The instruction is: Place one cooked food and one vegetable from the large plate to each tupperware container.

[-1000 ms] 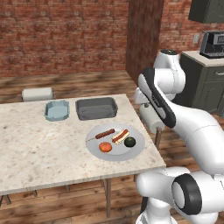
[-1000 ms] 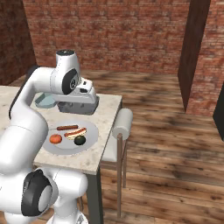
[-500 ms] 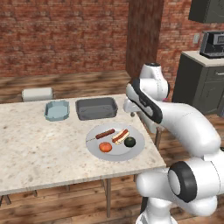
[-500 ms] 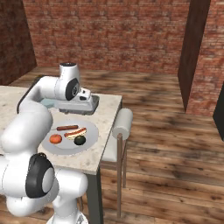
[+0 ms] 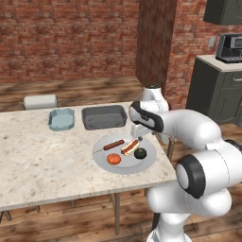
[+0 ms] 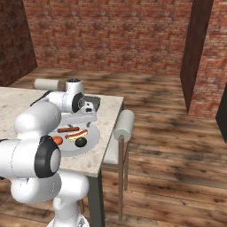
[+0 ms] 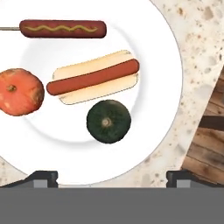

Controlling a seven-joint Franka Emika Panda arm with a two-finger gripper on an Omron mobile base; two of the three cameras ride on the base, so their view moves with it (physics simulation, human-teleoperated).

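Progress: nothing moved yet, both tubs look bare.
Plate: large plate (image 7: 173, 83) on the counter (image 5: 42, 165) carries all four foods.
Count: skewered sausage (image 7: 63, 29), hot dog (image 7: 93, 77), small orange pumpkin, green ball (image 7: 108, 121); dark-grey tub (image 5: 104, 116), light-blue tub (image 5: 62, 119).
Gripper: gripper (image 7: 112, 177) above the plate, jaws wide apart, holding nothing.
Left: all four placements.

A speckled beige stone tabletop (image 5: 42, 160) carries three things directly: a large plate (image 5: 142, 163) near its right edge, and behind it a dark-grey tub (image 5: 104, 116) just beside a smaller light-blue tub (image 5: 62, 119).
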